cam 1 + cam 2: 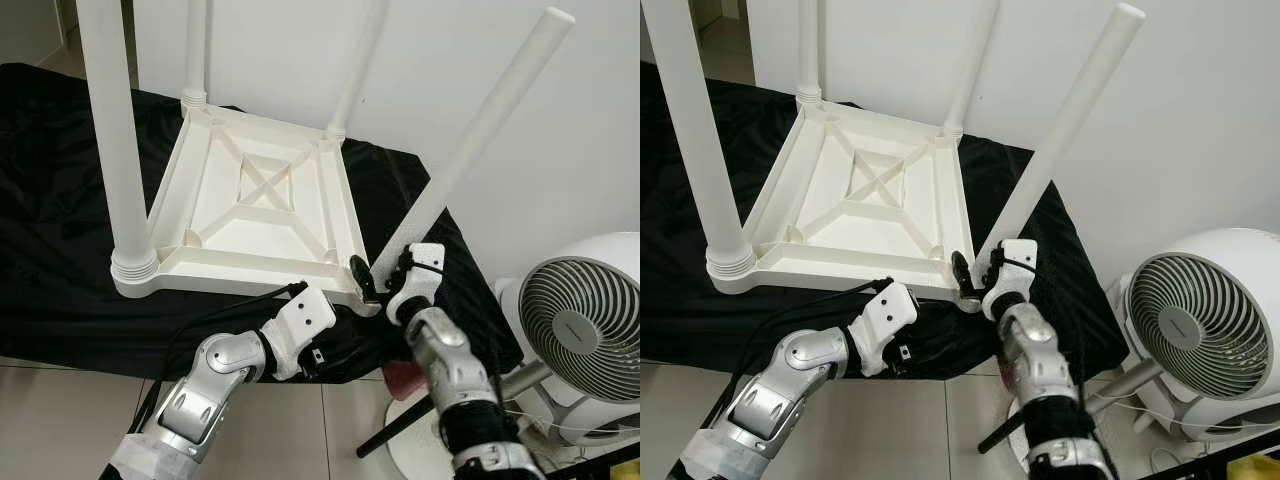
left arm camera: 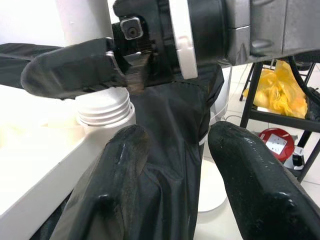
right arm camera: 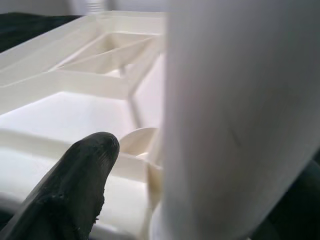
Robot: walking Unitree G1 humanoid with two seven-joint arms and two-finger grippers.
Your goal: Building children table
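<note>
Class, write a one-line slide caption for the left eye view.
Right gripper is open around the fourth leg at the upturned white table corner.

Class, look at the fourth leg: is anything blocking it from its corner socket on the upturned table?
Nothing visible blocks it. The right hand is open around the leg just above the corner socket of the upturned table; the leg stands upright.

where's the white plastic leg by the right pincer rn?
The white plastic leg is at the upturned white tabletop's near right corner, with the right pincer open around its base.
</note>
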